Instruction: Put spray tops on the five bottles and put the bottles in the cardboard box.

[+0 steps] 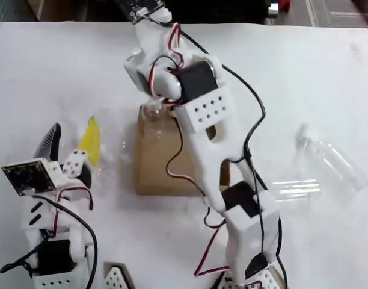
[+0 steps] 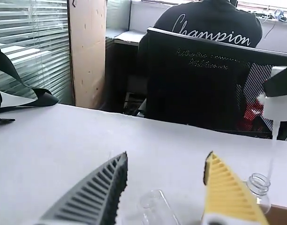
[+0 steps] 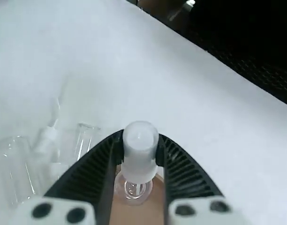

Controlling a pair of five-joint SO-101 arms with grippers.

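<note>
My right gripper is shut on a white spray top, held just above the open neck of a clear bottle. That bottle stands at the far edge of the cardboard box. In the left wrist view the same spray top hangs with its thin tube reaching down toward the bottle neck. My left gripper is open at the table's left, one finger grey and the other yellow. Another clear bottle lies on the table between them.
Clear bottles lie on the white table right of the box, one with a spray top fitted. The right arm stretches over the box. Beyond the table's far edge, a person sits in a black chair.
</note>
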